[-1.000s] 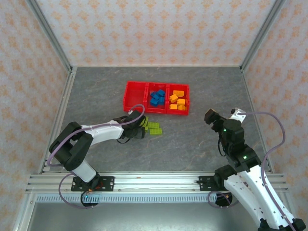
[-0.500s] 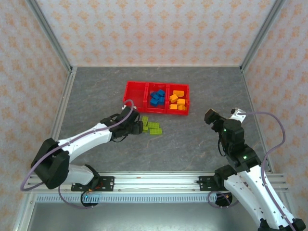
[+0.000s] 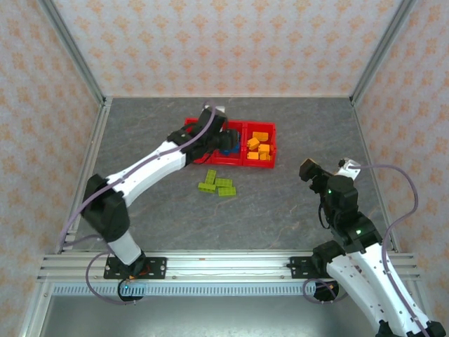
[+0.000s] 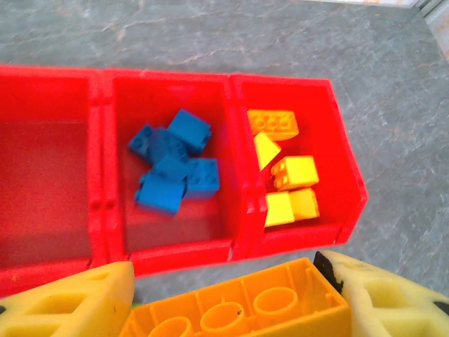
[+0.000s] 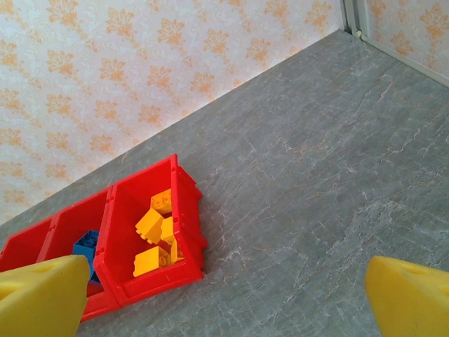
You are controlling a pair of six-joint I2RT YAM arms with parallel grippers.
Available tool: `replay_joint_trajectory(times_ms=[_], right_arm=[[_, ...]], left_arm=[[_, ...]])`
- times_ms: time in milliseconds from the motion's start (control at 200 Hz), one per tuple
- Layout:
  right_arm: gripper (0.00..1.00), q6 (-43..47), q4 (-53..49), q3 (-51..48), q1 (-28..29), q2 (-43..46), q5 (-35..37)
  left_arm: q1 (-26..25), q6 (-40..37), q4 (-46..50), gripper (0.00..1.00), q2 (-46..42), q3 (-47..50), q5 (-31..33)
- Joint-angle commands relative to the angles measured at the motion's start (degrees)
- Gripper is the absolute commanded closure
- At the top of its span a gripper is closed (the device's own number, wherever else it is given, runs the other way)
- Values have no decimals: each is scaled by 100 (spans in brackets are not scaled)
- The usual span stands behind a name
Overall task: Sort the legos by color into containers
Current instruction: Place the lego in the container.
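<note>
My left end effector [image 4: 223,286] holds one orange brick [image 4: 238,309]. My two yellow pads [image 4: 77,302] press on its short ends. The brick hangs upside down, so I see the round holes in its bottom. It sits just over the near wall of the red tray [image 4: 175,254], in front of the middle box and the right box.

The brick is small, hard and very light. It will not bend or break. Its sides are smooth, so I think it could slip or twist if I squeeze too softly. The flat ends are the best place to hold it. My soft pads help it stay put.

The right box has the other orange bricks [image 4: 284,172]. My brick belongs there. I think I can let it drop from low down, since it will not break, but it may bounce a little.

The middle box has the blue bricks [image 4: 172,168]. A few green bricks [image 3: 217,184] lie close together on the counter [image 3: 280,203], near the tray. They are just as small, so I would pinch each one by its flat sides too.

My right end effector [image 3: 309,170] is wide open and holds nothing. It hangs well away from the tray.
</note>
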State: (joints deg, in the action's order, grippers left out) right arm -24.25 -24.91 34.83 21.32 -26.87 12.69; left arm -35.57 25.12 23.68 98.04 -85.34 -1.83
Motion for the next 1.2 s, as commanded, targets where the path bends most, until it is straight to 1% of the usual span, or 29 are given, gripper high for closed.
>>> replay_joint_trajectory(times_ms=[0,115,275,430,606,711,861,1006,1066,1141,1196], right_arm=[[0,-38,-110,32,-4,77,217],[0,-5,-96,34,-4,62,221],[0,3,-76,11,-6,48,226],[0,3,-71,8,-5,51,196],[0,-2,-63,-8,0,49,146],[0,-9,-76,5,-1,59,145],[0,-17,-85,-2,-5,68,136],[0,-30,-78,-4,-5,94,140],[0,-35,-76,-11,-3,94,130],[0,-20,-84,-9,-4,94,129],[0,-14,-85,3,-4,94,129]], left_arm=[[33,-169,80,72,666,-729,-195],[-8,-98,256,71,1510,-1616,-424],[-138,-9,236,72,2284,-2463,-644],[-191,143,202,71,2836,-2964,-783],[-296,289,181,68,3274,-3349,-754],[-319,346,183,61,3377,-3402,-659],[-316,351,248,44,3356,-3406,-408],[-318,346,237,35,3208,-3376,-175],[-319,320,209,29,3143,-3358,-137],[-319,195,204,25,3058,-3358,-160],[-327,115,252,16,2960,-3350,-152]])
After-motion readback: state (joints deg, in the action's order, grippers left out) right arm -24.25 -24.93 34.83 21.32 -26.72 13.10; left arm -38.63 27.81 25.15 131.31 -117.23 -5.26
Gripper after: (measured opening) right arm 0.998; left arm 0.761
